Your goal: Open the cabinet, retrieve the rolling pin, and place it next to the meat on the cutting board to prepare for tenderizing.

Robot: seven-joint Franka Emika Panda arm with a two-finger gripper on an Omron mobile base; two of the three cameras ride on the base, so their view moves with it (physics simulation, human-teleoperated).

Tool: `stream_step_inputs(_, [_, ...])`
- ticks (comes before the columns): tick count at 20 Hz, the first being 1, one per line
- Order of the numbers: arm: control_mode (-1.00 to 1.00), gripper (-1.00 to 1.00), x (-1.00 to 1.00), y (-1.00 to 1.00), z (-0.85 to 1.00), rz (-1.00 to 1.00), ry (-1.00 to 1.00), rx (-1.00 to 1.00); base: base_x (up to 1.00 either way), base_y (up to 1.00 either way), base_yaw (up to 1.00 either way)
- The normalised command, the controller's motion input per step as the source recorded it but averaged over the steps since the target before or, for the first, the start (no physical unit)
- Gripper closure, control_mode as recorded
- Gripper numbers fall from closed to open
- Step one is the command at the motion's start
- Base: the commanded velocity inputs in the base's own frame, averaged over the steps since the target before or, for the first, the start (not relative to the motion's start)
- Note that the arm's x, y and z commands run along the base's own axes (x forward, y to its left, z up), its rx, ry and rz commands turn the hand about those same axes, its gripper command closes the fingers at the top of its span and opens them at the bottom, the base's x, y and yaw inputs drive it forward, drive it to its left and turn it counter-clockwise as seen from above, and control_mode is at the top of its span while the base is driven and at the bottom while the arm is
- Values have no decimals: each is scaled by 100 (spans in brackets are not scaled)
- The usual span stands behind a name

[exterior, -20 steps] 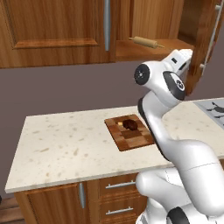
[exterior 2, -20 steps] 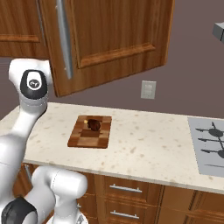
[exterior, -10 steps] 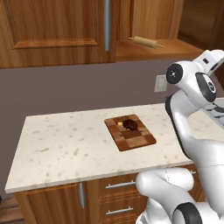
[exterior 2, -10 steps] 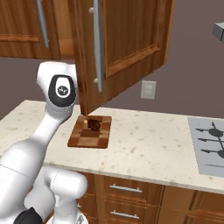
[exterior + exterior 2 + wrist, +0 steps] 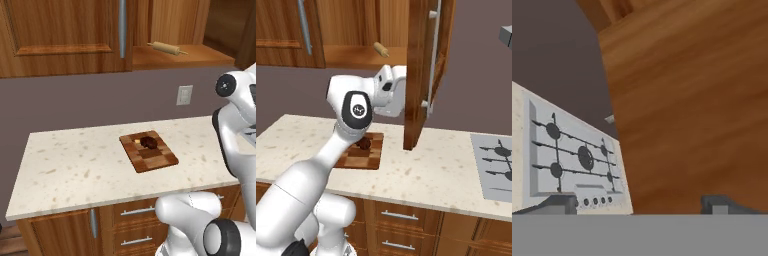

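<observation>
With its jaws spread and empty, the gripper (image 5: 639,202) sat hard against the swung-out cabinet door (image 5: 418,75) — a careless swing toward the rolling pin (image 5: 166,48) risked clipping it.

Right door (image 5: 418,75) of the cabinet (image 5: 65,35) is swung out edge-on over the desk (image 5: 75,170), blocking passage from the stove (image 5: 498,165) side. The shelf opening is unobstructed from the front; rolling pin (image 5: 167,48) lies alone on the shelf floor, free space around it. The claw (image 5: 639,202), jaws wide, is faced closely by the door's wood. Desk around the cutting board (image 5: 150,152) is open on all sides.
</observation>
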Motion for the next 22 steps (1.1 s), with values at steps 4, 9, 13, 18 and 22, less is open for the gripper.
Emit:
stream_step_inputs(4, [-100,-100,3,-40,-4,-3,5,0,0,0,0])
stream_step_inputs(9, [-100,-100,-11,-6,0,-1,-2,0,0,0,0])
stream_step_inputs(13, [-100,-100,-18,86,0,0,-9,0,0,0,0])
stream_step_inputs(18, [-100,-100,-23,100,0,0,-17,0,0,0,0])
stream_step_inputs(22, [-100,-100,-18,100,0,0,-19,0,0,0,0])
